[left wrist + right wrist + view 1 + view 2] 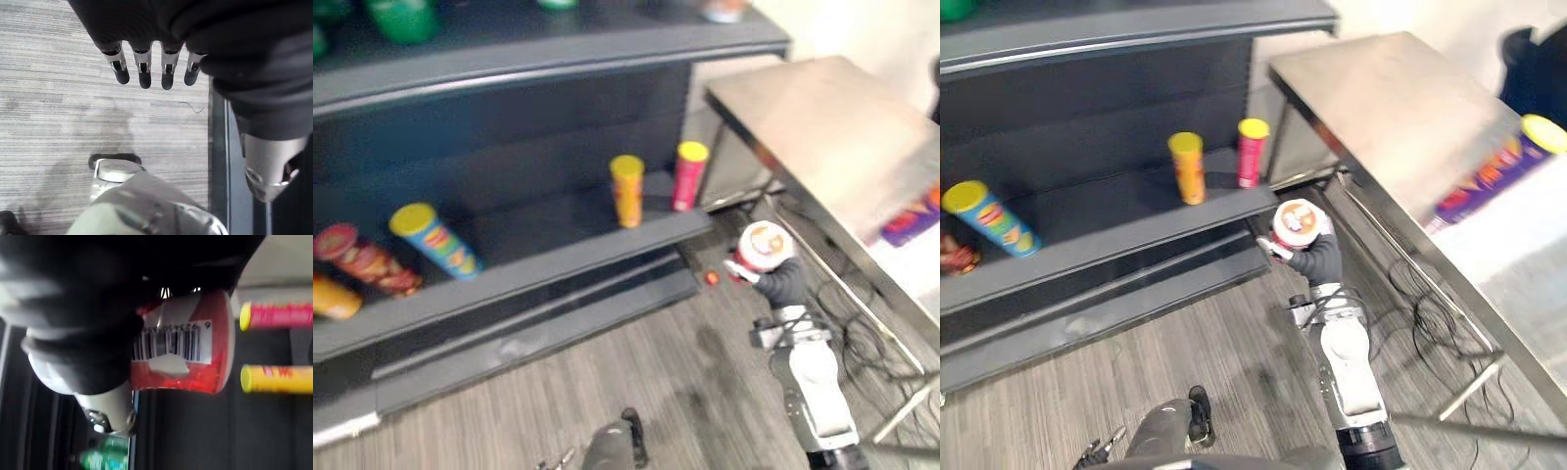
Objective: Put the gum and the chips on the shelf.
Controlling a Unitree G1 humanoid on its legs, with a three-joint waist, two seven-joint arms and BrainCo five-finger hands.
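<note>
Grey plank flooring (607, 392) ran before a dark shelf unit (509, 127), with a steel table (1400, 108) off to the robot's right. One red-and-white gum tub (1298, 223) was held off the floor, just beside the right end of the lower shelf board (558, 269) and not yet over it. The right hand (1317, 259) had its fingers curled round the tub's side, lid facing up towards the head camera. One purple chips can (1494, 166) stood on the table, well apart from both hands. The left hand (143, 73) hung over the floor with straight fingers, holding nothing.

Trouble looked most likely at the shelf's end. The tub was wide for the hand, so a tilt while reaching in could have let it slip. A yellow tube (1188, 168) and a pink tube (1252, 152) stood upright near that end, and a sweep of the wrist could have toppled either one. Set down too close to the corner, the tub might have rolled off.

By count, the board carried five things: those two upright tubes, one upright blue tube (994, 220), one red tube (367, 259) standing upright and one orange item (333, 297) cut off at the edge. Green containers sat on the top board, too blurred to count.
</note>
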